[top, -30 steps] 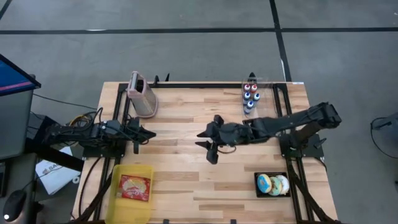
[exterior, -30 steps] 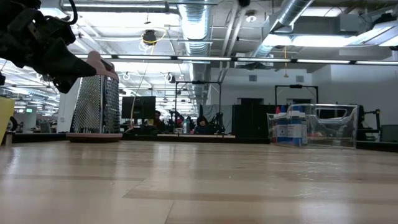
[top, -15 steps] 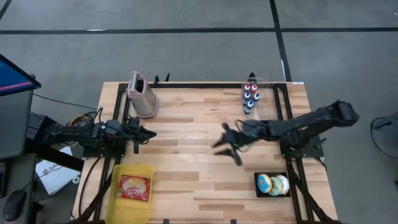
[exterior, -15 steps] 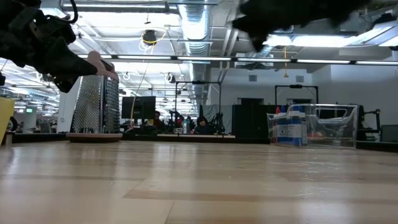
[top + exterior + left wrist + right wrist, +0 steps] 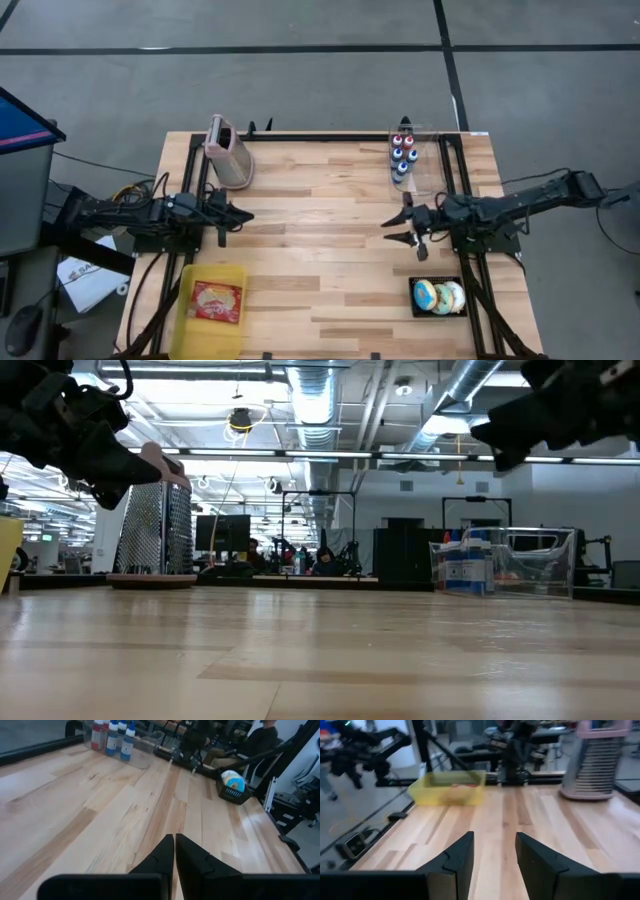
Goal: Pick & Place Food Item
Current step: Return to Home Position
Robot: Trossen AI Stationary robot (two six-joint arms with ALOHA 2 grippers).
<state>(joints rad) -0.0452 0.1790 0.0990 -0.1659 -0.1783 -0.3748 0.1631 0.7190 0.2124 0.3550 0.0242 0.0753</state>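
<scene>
The left arm (image 5: 170,209) and right arm (image 5: 520,198) are slim, black, jointed; each ends in 2 matte, wedge-shaped fingers (image 5: 461,855).

A: Right gripper (image 5: 405,233) hovers over the right side of the table (image 5: 320,265), arm stretched low, fingers spread apart.
B: And the left gripper (image 5: 240,215) sits over the table's left side, fingers pressed together, pointing inward.

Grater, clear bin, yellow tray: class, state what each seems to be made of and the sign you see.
Grater: likely metal, with a dull sheen and rows of holes; its pink trim looks plastic.
Clear bin: see-through and glossy, probably plastic.
Yellow tray: opaque, even colour, probably plastic.
</scene>
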